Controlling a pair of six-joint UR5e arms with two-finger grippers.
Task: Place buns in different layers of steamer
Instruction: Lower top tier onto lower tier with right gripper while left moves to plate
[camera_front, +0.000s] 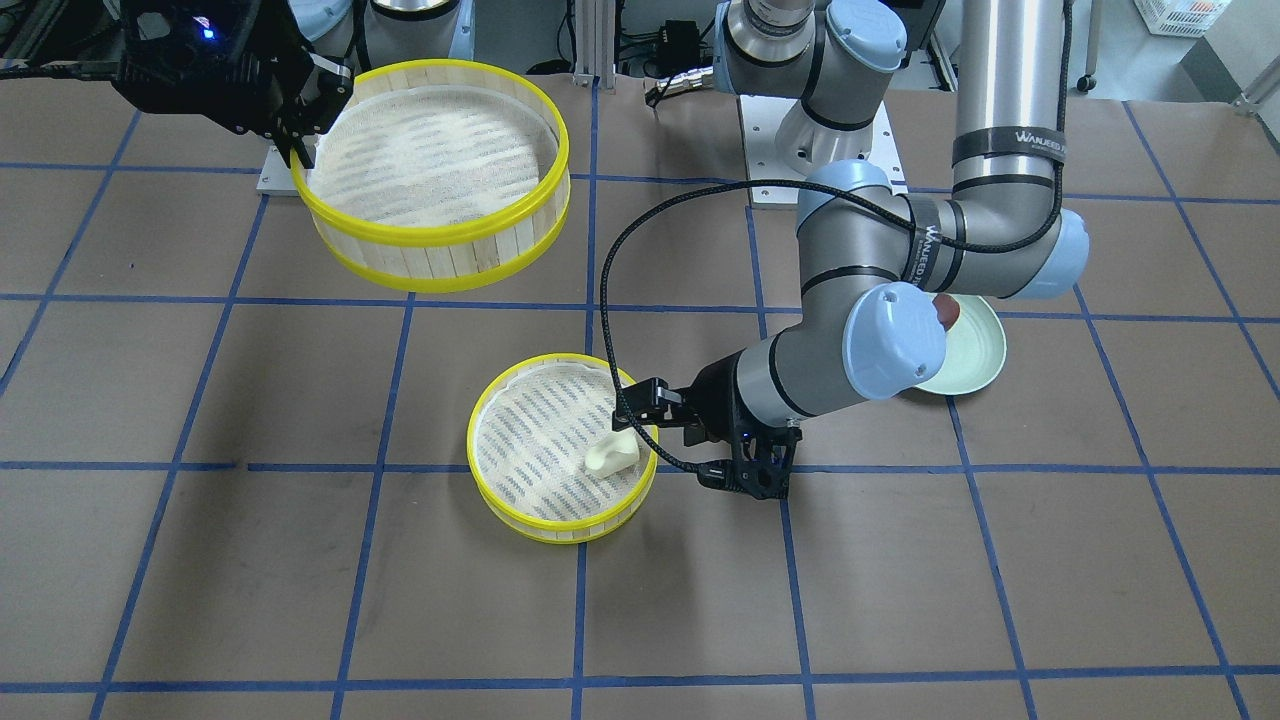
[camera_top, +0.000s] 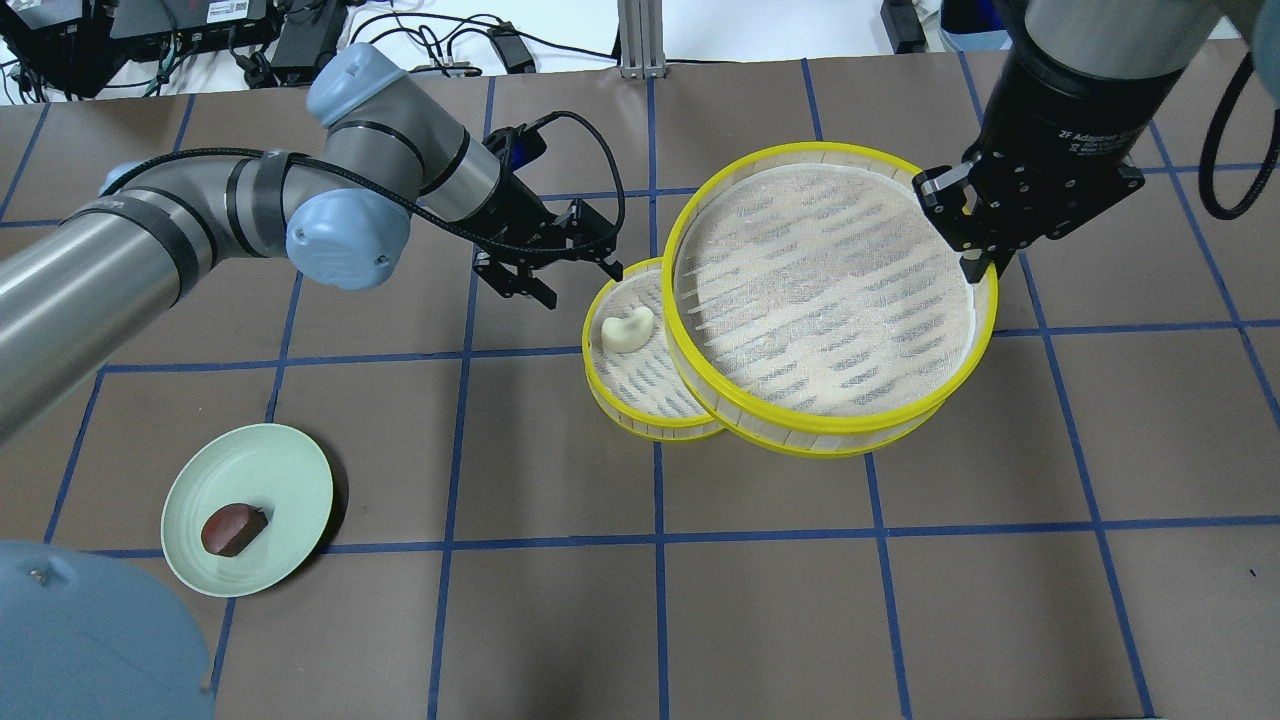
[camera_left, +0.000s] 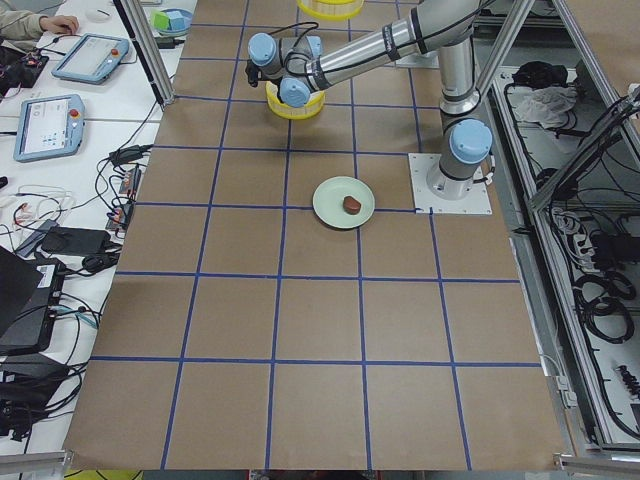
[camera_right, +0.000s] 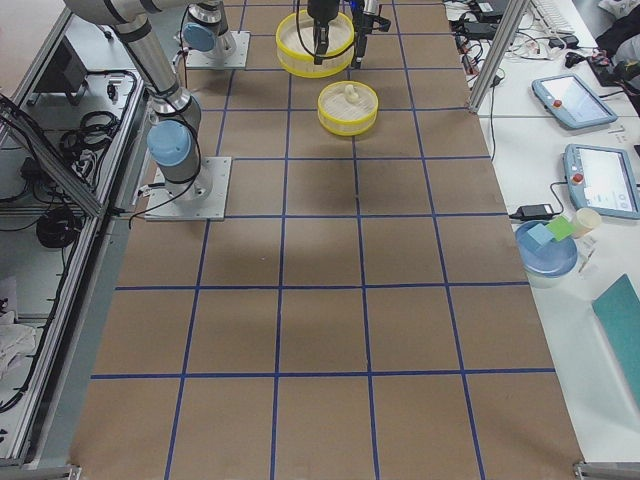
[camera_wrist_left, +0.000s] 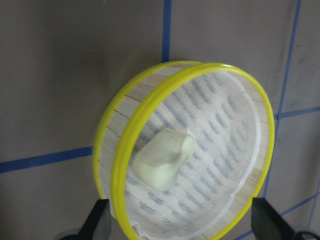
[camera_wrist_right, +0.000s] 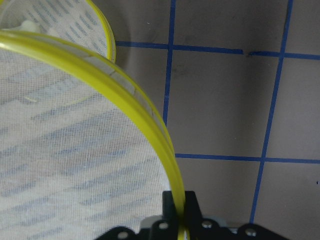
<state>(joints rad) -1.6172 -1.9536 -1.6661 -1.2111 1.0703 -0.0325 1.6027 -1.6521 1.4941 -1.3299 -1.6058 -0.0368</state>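
A cream bun (camera_top: 628, 330) lies in a yellow-rimmed steamer tray (camera_top: 640, 420) on the table; it also shows in the left wrist view (camera_wrist_left: 162, 157). My left gripper (camera_top: 588, 287) is open and empty just beside that tray's rim, its fingertips (camera_wrist_left: 97, 220) spread wide. My right gripper (camera_top: 975, 265) is shut on the rim of the second steamer tray (camera_top: 830, 435) and holds it in the air; from overhead it overlaps the first tray. The gripped rim shows in the right wrist view (camera_wrist_right: 145, 115). The dark brown bun (camera_top: 233, 528) lies on a light green plate (camera_top: 290, 470).
The plate (camera_front: 975, 360) is partly hidden under my left arm's elbow in the front view. Blue tape lines grid the brown table. The arm base plates stand at the robot's edge. Tablets and cables lie off the table's side.
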